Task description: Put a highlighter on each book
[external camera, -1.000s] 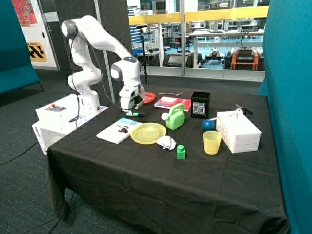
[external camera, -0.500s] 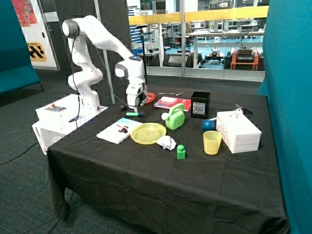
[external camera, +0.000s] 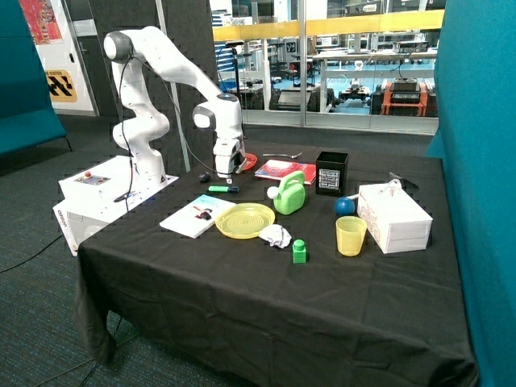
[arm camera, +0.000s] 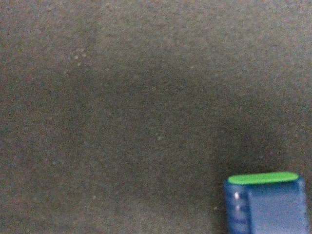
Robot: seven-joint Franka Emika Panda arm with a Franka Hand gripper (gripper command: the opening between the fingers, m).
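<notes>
the tool (external camera: 225, 172), grip state unclear, hovers just above the green highlighter (external camera: 223, 189); next: descend, grasp, carry to white book (external camera: 196, 216).

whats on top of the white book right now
Nothing: the white book has a bare cover, with its printed picture showing. The green highlighter lies on the black cloth beyond it, below the claw.

Robotics lab: glass partition (external camera: 339, 64) across the frame's upper middle, workbenches and an orange machine (external camera: 405, 95) behind, white robot arm (external camera: 219, 114) at left.
</notes>
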